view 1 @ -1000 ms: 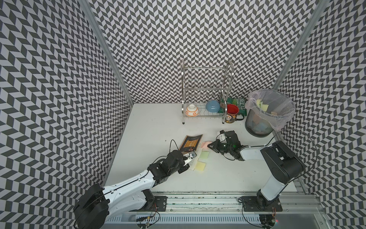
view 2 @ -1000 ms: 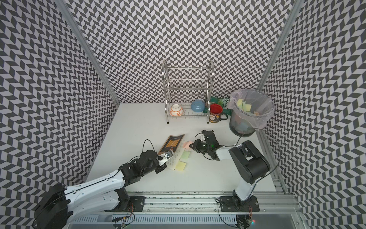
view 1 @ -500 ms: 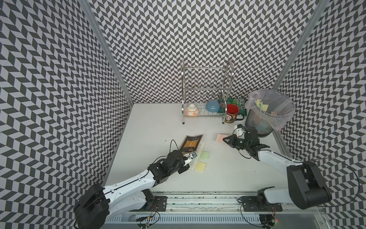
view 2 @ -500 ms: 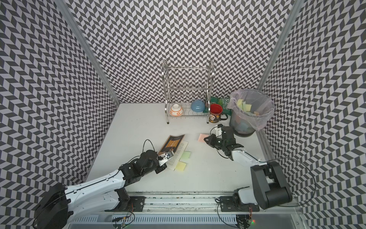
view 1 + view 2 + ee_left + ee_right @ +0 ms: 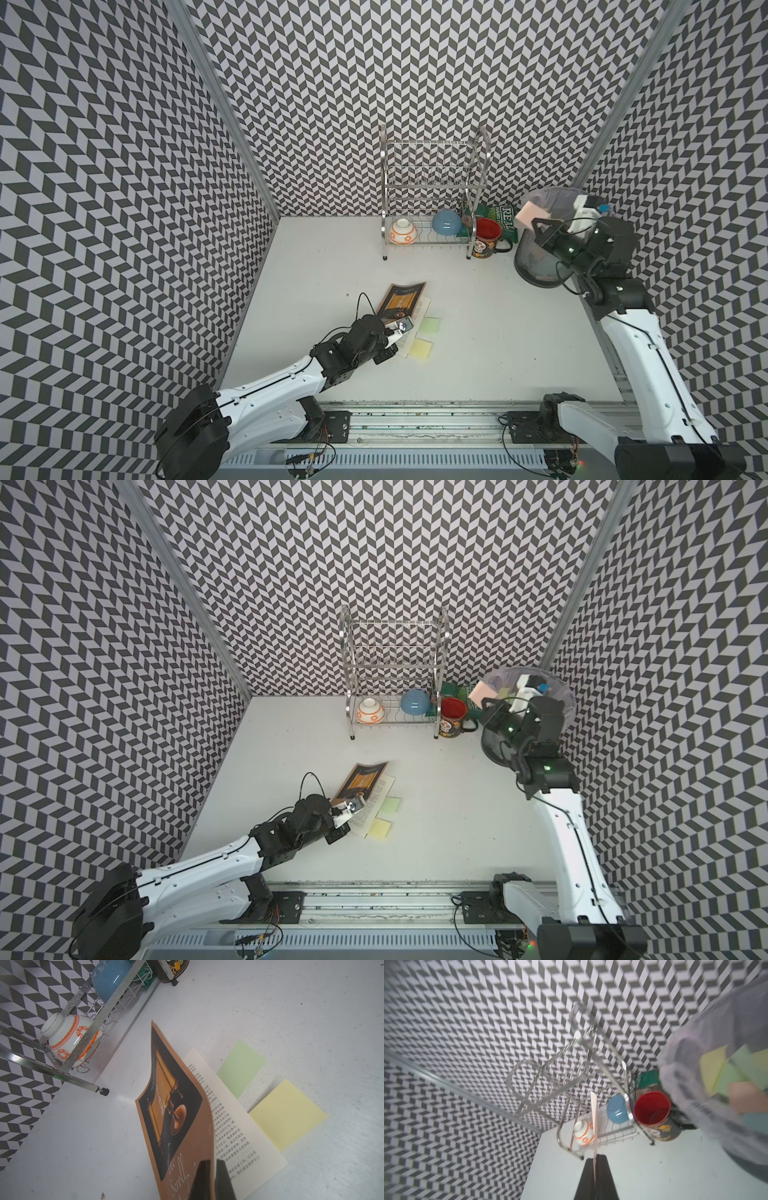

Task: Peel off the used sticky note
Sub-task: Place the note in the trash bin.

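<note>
Your right tool [image 5: 539,227], pinching the peeled pink paper sticky note [image 5: 530,214], now reaches the grey bin [image 5: 536,270]; left tool [image 5: 213,1167] clamps the brown book [image 5: 172,1105].

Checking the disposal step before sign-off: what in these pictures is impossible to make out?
Pink note: any writing; edge-on in the right wrist view, too small in both top views.
Bin contents: blurred in the right wrist view, largely covered by the right gripper and arm in both top views.
Book page: partly hidden by its lifted cover in the left wrist view.
</note>
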{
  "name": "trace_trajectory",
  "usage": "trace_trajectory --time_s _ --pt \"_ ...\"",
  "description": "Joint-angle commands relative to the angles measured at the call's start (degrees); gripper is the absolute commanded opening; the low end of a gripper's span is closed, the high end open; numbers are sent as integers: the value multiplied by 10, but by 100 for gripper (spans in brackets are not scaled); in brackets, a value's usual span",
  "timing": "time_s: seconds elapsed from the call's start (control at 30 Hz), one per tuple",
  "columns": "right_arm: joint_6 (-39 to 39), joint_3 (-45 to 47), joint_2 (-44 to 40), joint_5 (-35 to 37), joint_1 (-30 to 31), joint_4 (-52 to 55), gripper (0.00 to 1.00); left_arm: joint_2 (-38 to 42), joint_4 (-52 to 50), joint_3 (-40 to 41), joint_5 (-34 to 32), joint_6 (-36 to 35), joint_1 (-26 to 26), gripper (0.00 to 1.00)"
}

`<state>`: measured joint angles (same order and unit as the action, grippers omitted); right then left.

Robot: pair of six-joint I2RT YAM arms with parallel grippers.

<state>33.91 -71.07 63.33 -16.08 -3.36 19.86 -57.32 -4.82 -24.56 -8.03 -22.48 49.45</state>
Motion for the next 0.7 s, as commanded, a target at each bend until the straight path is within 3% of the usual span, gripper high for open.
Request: trace_trajectory --time_s 0.0,0.17,0.37,0.53,0.67 --pt "-19 -54 49 57 -52 45 0 3 -9 -5 5 -1 -3 0" --pt "-19 -114 132 102 -88 49 0 4 -8 -6 6 -1 -4 0" --pt "-22 -147 216 106 -116 41 0 8 -9 -5 8 -1 -4 0" --pt "-35 -164 259 84 -119 49 18 10 -11 -5 10 -1 -4 0" --pt "-42 -170 254 71 -119 50 51 11 -10 -5 11 -1 -4 0"
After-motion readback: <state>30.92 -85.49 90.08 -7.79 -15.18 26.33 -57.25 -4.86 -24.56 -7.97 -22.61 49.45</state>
